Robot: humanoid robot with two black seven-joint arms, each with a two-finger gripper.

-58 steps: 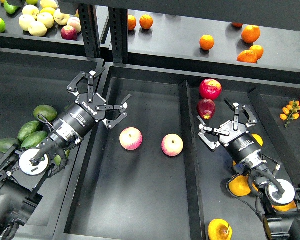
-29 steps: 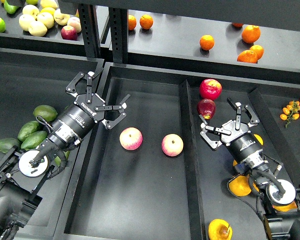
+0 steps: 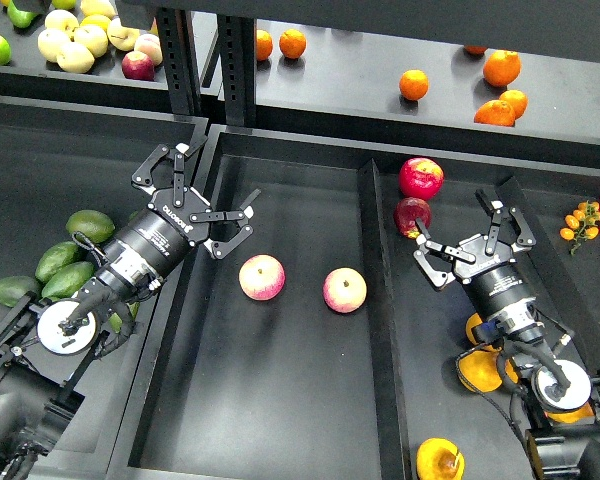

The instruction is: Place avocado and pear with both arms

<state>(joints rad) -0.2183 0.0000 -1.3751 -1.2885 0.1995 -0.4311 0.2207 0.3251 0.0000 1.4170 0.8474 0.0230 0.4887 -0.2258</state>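
Note:
My left gripper (image 3: pixel 195 193) is open and empty over the left rim of the middle tray (image 3: pixel 280 400). To its left, in the left tray, lies the avocado (image 3: pixel 90 225), a dark green egg-shaped fruit, apart from the fingers. My right gripper (image 3: pixel 472 233) is open and empty over the right tray, just right of a dark red apple (image 3: pixel 410 213). A golden pear (image 3: pixel 438 460) with a dark dimple lies at the right tray's front. Another golden fruit (image 3: pixel 477 372) is partly hidden under my right arm.
Two pink-yellow apples (image 3: pixel 262 277) (image 3: pixel 345 290) lie in the middle tray. Longer green fruits (image 3: pixel 62 270) lie beside my left arm. A red apple (image 3: pixel 421 177) sits at the right tray's back. Oranges (image 3: pixel 500 68) and pale fruit (image 3: pixel 75 45) are on the rear shelf.
My right gripper has moved up and to the right, turning a little, and stays open. My left gripper has barely moved.

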